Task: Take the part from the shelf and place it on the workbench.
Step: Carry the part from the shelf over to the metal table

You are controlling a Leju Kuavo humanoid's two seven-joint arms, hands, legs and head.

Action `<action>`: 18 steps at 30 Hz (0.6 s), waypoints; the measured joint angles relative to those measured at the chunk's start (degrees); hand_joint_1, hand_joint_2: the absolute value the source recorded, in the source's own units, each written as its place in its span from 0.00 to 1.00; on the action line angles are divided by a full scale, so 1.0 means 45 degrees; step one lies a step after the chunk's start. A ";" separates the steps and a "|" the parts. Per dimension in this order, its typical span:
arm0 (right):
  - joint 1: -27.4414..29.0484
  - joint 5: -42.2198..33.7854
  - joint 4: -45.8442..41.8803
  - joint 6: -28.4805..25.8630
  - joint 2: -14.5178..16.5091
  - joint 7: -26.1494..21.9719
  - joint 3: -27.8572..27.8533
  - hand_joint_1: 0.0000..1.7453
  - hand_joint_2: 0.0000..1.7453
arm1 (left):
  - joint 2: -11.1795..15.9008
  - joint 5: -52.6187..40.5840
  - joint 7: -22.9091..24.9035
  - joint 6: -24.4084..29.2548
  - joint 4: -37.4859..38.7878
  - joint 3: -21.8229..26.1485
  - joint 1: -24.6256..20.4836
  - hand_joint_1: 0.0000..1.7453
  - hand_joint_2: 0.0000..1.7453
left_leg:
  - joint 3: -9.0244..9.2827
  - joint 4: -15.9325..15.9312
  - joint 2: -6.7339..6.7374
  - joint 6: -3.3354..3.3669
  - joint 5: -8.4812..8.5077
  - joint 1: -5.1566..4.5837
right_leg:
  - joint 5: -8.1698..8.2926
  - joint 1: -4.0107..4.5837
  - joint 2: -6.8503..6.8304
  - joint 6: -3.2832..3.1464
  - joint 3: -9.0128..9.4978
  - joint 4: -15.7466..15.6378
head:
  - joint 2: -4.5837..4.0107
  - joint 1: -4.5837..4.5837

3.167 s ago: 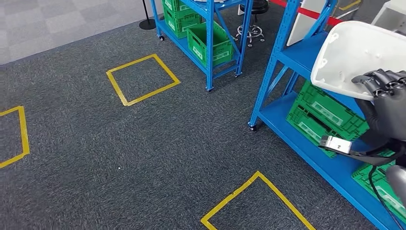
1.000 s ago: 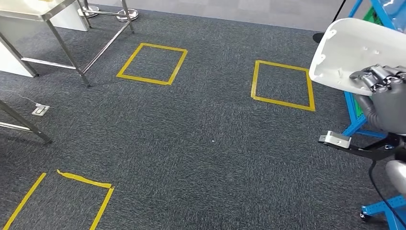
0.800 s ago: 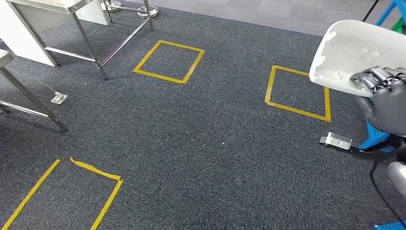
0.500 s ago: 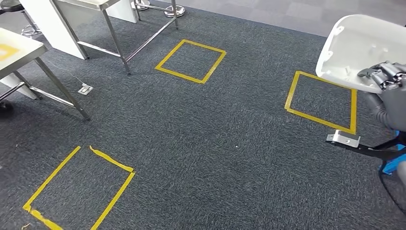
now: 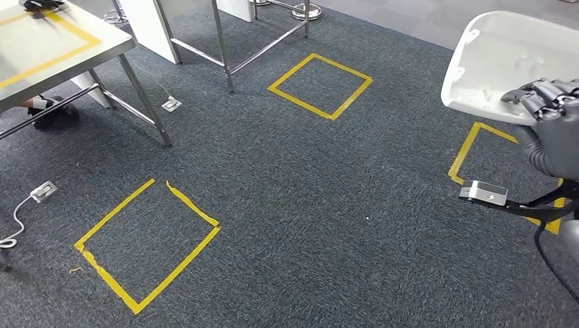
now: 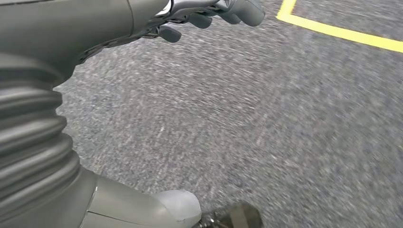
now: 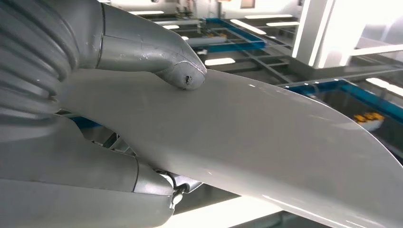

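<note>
Right hand [image 5: 546, 102] grips the white part [image 5: 505, 58]; left hand [image 6: 209, 14] seems loosely curled, holding nothing.

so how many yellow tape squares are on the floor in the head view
3: a whole one near left, a whole one at upper middle, and one on the right partly hidden behind the right hand. More may lie outside the frame.

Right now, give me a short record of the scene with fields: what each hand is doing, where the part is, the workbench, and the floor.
right hand: right hand grips the white plastic part, raised over the carpet
thumb: pressed on the part's smooth face in the right wrist view
left hand: left hand hangs over the carpet, holding nothing
workbench: metal workbench with a yellow tape outline on its top, at the far left
floor: yellow tape squares on dark carpet
task state: part not yet on the workbench
</note>
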 joint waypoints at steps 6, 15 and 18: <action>-0.0008 0.0051 0.0234 -0.0057 -0.0078 0.0012 0.0179 1.00 1.00 | 0.0028 0.0088 0.0005 0.0022 0.0006 0.0147 0.0045 0.00 1.00 | 0.0076 -0.0081 -0.0956 0.0134 0.0129 0.0138 | -0.1213 -0.0103 0.1496 0.0244 -0.1715 0.3215 | 0.0000 0.0072; -0.0188 0.0673 0.0277 -0.0070 0.0118 0.0306 0.0428 1.00 1.00 | 0.0063 -0.0018 0.0246 -0.0373 0.0005 0.0226 0.0091 0.00 1.00 | -0.0368 0.0170 -0.2066 -0.0477 0.0134 0.0205 | 0.0328 -0.0250 0.2058 -0.0029 -0.0387 0.0057 | 0.0000 0.0097; -0.0152 0.1976 0.0273 -0.0324 0.0907 0.0771 0.0720 1.00 1.00 | 0.0079 -0.0032 0.0212 -0.0468 0.0010 0.0274 0.0079 0.00 1.00 | -0.0981 0.1532 -0.0834 -0.0621 -0.0697 0.0180 | 0.0388 -0.0196 0.1548 -0.0324 -0.0304 -0.0075 | 0.0000 0.0052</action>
